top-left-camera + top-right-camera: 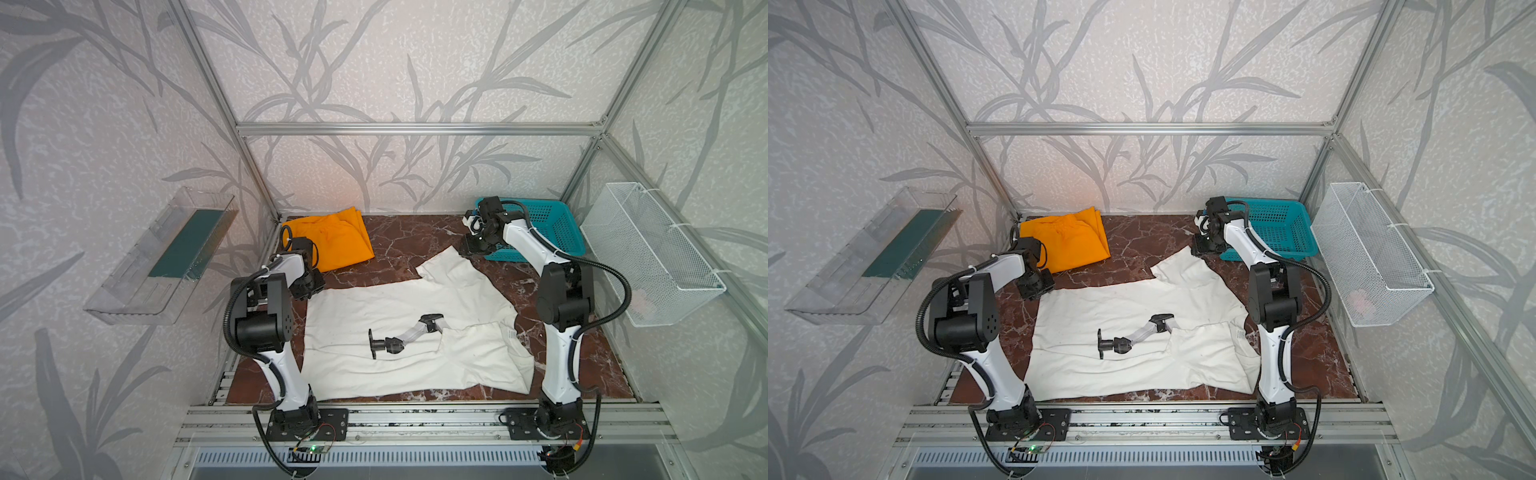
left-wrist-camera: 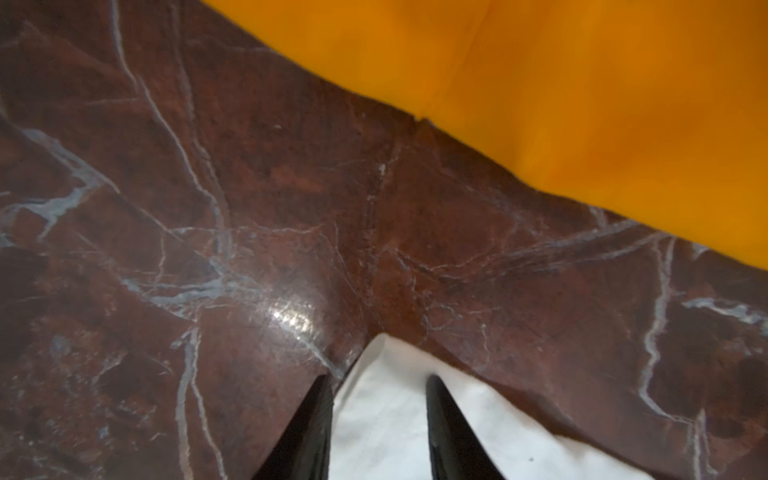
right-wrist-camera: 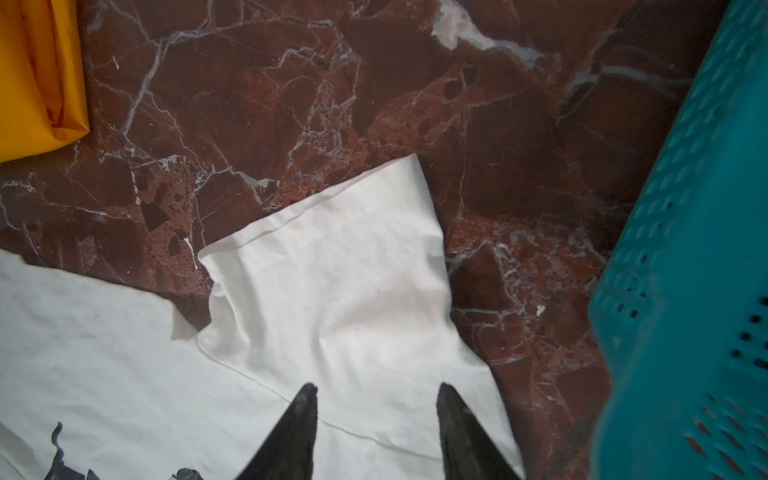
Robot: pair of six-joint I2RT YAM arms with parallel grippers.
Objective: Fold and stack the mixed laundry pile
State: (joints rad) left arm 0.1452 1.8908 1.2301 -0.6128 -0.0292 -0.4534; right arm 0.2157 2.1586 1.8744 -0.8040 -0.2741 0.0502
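A white shirt (image 1: 395, 307) with a black-grey graphic (image 1: 399, 336) lies spread on the marble table in both top views. One sleeve (image 3: 332, 270) points toward the far right. Folded orange trousers (image 1: 332, 241) lie at the far left, apart from the shirt. My left gripper (image 2: 378, 380) is open low over the shirt's far-left corner (image 2: 382, 415), and the white cloth lies between its fingers (image 2: 320, 419). My right gripper (image 3: 376, 388) is open above the base of the sleeve, close to the basket. In a top view the left gripper (image 1: 1038, 291) and the right gripper (image 1: 1202, 249) stand at those two spots.
A teal plastic basket (image 1: 548, 224) stands at the far right corner, right beside my right arm. A white wire basket (image 1: 652, 257) hangs on the right wall and a clear plastic tray (image 1: 158, 257) on the left wall. Bare marble (image 1: 415, 237) shows between trousers and sleeve.
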